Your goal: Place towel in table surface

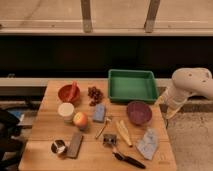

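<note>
The towel, a crumpled grey-blue cloth, lies on the wooden table near its front right corner. My white arm hangs beside the table's right edge, behind and to the right of the towel. The gripper points down at the arm's lower end, just off the table edge, right of the purple bowl and apart from the towel.
A green tray stands at the back right. A red bowl, grapes, a white cup, an apple, a blue sponge, a banana, a can, a grey block and a black-handled tool cover the table.
</note>
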{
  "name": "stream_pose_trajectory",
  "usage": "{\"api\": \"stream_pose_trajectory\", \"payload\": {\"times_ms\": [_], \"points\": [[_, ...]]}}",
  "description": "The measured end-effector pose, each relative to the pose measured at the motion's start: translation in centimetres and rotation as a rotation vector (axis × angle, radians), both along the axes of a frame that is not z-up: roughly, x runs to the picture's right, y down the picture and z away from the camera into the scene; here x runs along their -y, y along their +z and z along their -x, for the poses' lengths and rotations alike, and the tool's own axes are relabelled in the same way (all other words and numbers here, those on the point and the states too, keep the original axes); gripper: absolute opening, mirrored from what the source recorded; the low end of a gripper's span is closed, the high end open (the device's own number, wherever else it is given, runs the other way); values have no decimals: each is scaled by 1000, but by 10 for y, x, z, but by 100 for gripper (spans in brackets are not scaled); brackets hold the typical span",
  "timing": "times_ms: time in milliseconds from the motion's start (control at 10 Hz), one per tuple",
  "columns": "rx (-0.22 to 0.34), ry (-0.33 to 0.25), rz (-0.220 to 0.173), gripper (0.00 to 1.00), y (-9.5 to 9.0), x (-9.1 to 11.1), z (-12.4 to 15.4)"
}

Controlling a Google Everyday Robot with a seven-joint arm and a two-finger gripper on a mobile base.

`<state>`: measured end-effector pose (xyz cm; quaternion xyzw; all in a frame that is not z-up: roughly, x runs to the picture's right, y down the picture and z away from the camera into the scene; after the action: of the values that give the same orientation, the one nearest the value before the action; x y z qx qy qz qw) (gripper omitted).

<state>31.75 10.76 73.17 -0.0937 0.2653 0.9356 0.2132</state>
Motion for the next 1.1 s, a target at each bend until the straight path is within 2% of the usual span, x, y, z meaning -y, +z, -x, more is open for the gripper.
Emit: {"api": "stream_pose_trajectory", "payload": {"times_ms": [800, 1000, 1100], "points": [[0, -1, 1, 61, 0, 0, 0], [-22, -29, 1, 61, -1, -2, 3], [-43, -52, 7, 61, -1, -7, 15]]}}
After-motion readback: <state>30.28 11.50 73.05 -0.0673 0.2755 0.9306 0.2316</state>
